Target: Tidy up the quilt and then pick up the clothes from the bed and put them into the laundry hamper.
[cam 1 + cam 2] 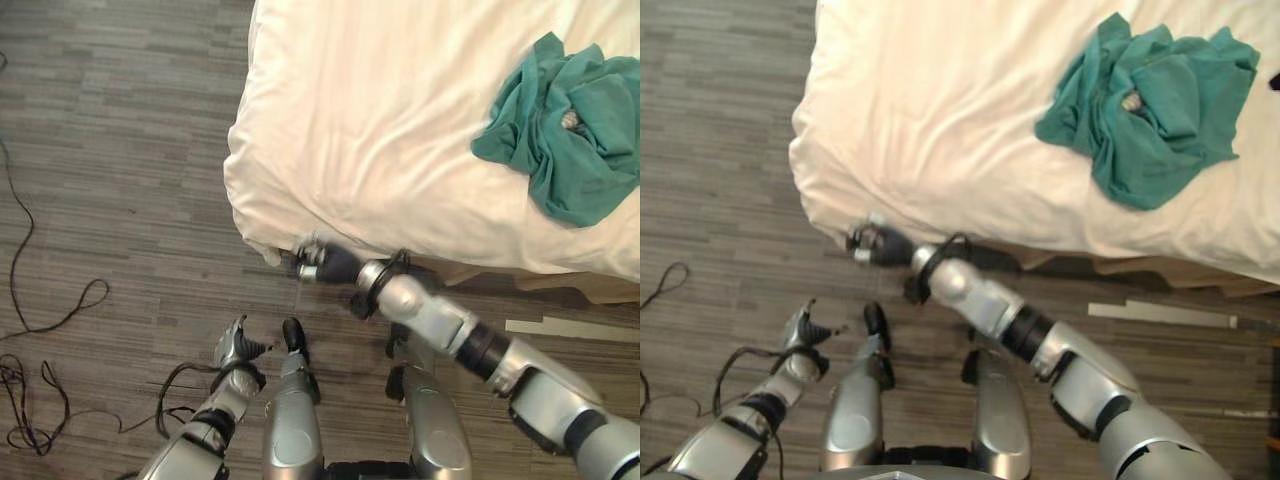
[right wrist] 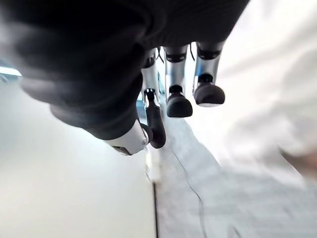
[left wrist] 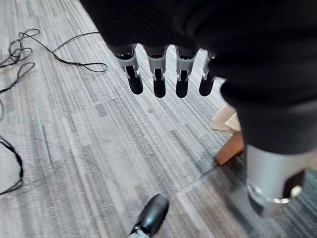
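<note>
Quilt-tidying underway: right hand (image 1: 312, 264), fingers mostly closed, at the cream quilt's (image 1: 400, 130) seven-o'clock corner, should next open.

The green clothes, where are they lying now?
The green clothes lie bunched on the white quilt, toward the robot's right, far from the right hand at the bed's near corner.

Bedroom: bed (image 1: 300, 190) under cream quilt (image 1: 380, 120), crumpled teal clothes (image 1: 565, 130) on top, grey wood-plank floor (image 1: 110, 150) alongside.
</note>
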You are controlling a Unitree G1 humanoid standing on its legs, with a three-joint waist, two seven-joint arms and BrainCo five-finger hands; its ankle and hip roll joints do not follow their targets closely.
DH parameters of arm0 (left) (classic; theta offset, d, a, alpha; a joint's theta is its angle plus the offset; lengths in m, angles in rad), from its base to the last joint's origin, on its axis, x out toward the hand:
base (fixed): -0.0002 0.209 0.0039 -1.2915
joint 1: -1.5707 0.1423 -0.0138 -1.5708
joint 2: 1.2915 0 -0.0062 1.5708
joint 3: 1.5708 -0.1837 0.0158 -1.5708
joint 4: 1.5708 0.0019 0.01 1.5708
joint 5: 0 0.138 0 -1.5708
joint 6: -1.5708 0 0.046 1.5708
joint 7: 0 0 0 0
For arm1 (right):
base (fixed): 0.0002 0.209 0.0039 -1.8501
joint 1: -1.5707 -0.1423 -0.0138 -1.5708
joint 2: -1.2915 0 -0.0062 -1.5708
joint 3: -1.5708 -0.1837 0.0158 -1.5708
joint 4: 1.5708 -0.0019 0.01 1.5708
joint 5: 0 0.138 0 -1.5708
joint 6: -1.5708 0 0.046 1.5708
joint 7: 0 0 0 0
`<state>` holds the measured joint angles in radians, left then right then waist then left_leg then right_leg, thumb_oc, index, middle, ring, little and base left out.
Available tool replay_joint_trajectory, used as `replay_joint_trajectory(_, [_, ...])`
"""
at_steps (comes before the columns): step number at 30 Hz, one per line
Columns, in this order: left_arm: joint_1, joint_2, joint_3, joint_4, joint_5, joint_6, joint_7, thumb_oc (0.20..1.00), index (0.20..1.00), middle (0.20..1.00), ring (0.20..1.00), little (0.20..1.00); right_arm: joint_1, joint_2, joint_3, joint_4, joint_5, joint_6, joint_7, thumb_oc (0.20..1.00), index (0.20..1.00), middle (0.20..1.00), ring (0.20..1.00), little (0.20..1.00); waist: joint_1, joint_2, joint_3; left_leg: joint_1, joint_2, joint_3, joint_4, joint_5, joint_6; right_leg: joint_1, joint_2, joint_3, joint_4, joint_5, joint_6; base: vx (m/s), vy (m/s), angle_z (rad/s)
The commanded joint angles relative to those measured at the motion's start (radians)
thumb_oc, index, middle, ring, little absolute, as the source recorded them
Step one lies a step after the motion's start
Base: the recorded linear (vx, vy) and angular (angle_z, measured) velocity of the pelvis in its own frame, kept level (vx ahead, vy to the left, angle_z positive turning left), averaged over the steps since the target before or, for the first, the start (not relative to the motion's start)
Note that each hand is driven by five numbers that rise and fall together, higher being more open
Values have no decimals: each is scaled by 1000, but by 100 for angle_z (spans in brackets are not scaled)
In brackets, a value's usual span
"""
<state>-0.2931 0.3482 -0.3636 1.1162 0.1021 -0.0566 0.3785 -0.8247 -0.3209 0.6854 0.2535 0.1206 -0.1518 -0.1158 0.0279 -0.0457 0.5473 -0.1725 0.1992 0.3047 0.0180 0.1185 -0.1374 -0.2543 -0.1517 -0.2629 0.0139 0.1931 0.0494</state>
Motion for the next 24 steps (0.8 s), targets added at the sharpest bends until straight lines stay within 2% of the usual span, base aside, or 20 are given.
replay_joint_trajectory(1, [-2,-19,-31,16,20,-11,2,1000,1000,1000,1000,1000,-58,-12,-62,43,0,-67,-113,200,200,200,200,200,1,32,-27,-62,14,-29,86,-114,4,-99,-81,43,166,-168,117,-49,16,-23])
replay_joint_trajectory(2, [0,-24,-32,7,14,-18,-2,1000,1000,1000,1000,1000,-44,-23,-125,140,74,-62,-138,200,200,200,200,200,-7,38,-27,-76,15,-24,107,-122,9,-117,-81,55,179,-168,115,-38,12,-19])
replay_joint_trajectory(3, [-1,-24,-33,7,14,-18,-2,1000,1000,1000,1000,1000,-44,-24,-125,141,74,-62,-138,200,200,200,200,200,-6,38,-27,-77,16,-23,109,-123,9,-118,-80,56,180,-168,115,-46,43,-12])
replay_joint_trajectory(4, [6,-28,-37,-18,21,-18,-9,1000,1000,1000,1000,1000,9,-20,-193,240,177,-55,-148,200,200,200,200,200,-16,41,-27,-84,16,-15,129,-136,13,-129,-80,68,187,-169,114,-22,47,-15])
replay_joint_trajectory(5, [10,-29,-41,-90,8,-31,-27,1000,1000,1000,1000,1000,87,-37,-243,301,199,-39,-159,200,200,200,200,200,-29,45,-27,-83,15,-14,140,-146,17,-127,-83,71,192,-172,116,-21,47,-12])
replay_joint_trajectory(6, [12,-29,-42,-92,8,-30,-28,1000,1000,1000,1000,1000,89,-37,-243,300,199,-39,-159,200,200,200,200,200,-28,45,-27,-82,15,-14,140,-147,17,-126,-83,71,192,-172,116,15,40,-14])
replay_joint_trajectory(9, [25,-31,-47,-257,-20,-60,-90,1000,1000,1000,1000,1000,388,-69,-417,378,193,-13,-153,200,200,200,200,200,-78,46,-27,-40,1,-10,139,-164,21,-80,-98,71,190,-178,128,29,33,3])
replay_joint_trajectory(10, [26,-30,-48,-257,-20,-60,-91,1000,1000,1000,1000,1000,390,-69,-418,377,193,-12,-153,200,200,200,200,200,-77,47,-27,-38,1,-10,138,-164,21,-79,-98,71,190,-178,128,120,11,5])
replay_joint_trajectory(11, [35,-25,-43,-263,7,-47,-127,1000,1000,1000,1000,1000,587,-59,-541,469,165,16,-139,200,200,200,200,200,-125,31,-54,22,-8,3,116,-174,20,-29,-99,80,167,-179,134,101,-1,1])
replay_joint_trajectory(12, [36,-25,-43,-263,7,-47,-127,1000,1000,1000,1000,1000,589,-58,-541,468,164,16,-139,200,200,200,200,200,-125,31,-54,23,-8,3,115,-174,20,-28,-99,80,167,-179,134,134,-6,7])
replay_joint_trajectory(15, [62,-24,-24,-214,25,-28,-138,1000,1000,1000,1000,1000,751,-16,-610,553,146,33,-124,200,200,200,200,200,-175,6,-100,98,-1,52,88,-183,16,0,-76,92,161,-186,136,121,-26,-27])
replay_joint_trajectory(16, [76,-21,-12,-197,34,-22,-141,1000,1000,1000,1000,1000,774,-8,-618,601,140,45,-112,200,200,200,200,200,-193,-1,-117,136,10,94,73,-184,11,3,-74,76,167,-183,137,176,26,-43])
replay_joint_trajectory(17, [84,-22,-1,-178,32,-20,-142,1000,1000,1000,1000,1000,793,0,-625,634,125,48,-106,307,307,307,307,307,-196,0,-128,189,29,144,62,-205,-4,6,-96,-4,197,-187,155,110,0,-75])
replay_joint_trajectory(18, [88,-26,9,-162,31,-18,-146,1000,1000,1000,1000,1000,796,6,-622,660,103,56,-99,683,683,683,683,683,-187,-1,-138,230,60,240,53,-199,-20,12,-167,-190,234,-167,167,72,20,-193])
replay_joint_trajectory(19, [90,-32,8,-149,38,-18,-150,1000,1000,1000,1000,1000,811,16,-614,676,75,56,-101,1000,1000,1000,1000,1000,-179,4,-151,257,70,297,44,-195,-24,32,-222,-340,270,-164,156,-12,-71,-276])
replay_joint_trajectory(20, [97,-33,8,-126,58,-17,-150,1000,1000,1000,1000,1000,811,17,-594,703,42,64,-95,1000,1000,1000,1000,1000,-168,0,-179,289,84,398,41,-194,-33,80,-289,-537,277,-163,143,93,-94,-301])
replay_joint_trajectory(21, [101,-35,-14,-91,114,-17,-153,1000,1000,1000,1000,1000,826,25,-581,729,9,64,-103,1000,1000,1000,1000,1000,-175,6,-197,306,93,420,49,-193,-33,121,-285,-587,283,-180,120,82,-116,-194])
replay_joint_trajectory(22, [102,-37,-15,-87,117,-20,-150,1000,1000,1000,1000,1000,829,26,-581,730,7,62,-105,1000,1000,1000,1000,1000,-172,7,-198,309,97,422,51,-194,-35,122,-282,-587,283,-183,118,192,-410,-172])
replay_joint_trajectory(23, [104,-44,-56,-10,229,-8,-158,1000,1000,1000,1000,1000,844,37,-558,778,-23,65,-108,1000,1000,1000,1000,1000,-212,12,-239,308,173,468,145,-148,-61,114,-168,-495,195,-247,68,242,-482,-156])
replay_joint_trajectory(24, [111,-58,-46,23,231,1,-158,1000,1000,1000,1000,1000,838,30,-542,803,-41,72,-113,1000,1000,1000,1000,1000,-214,17,-253,306,208,448,245,-78,-84,127,-104,-441,121,-275,50,363,-635,-218])
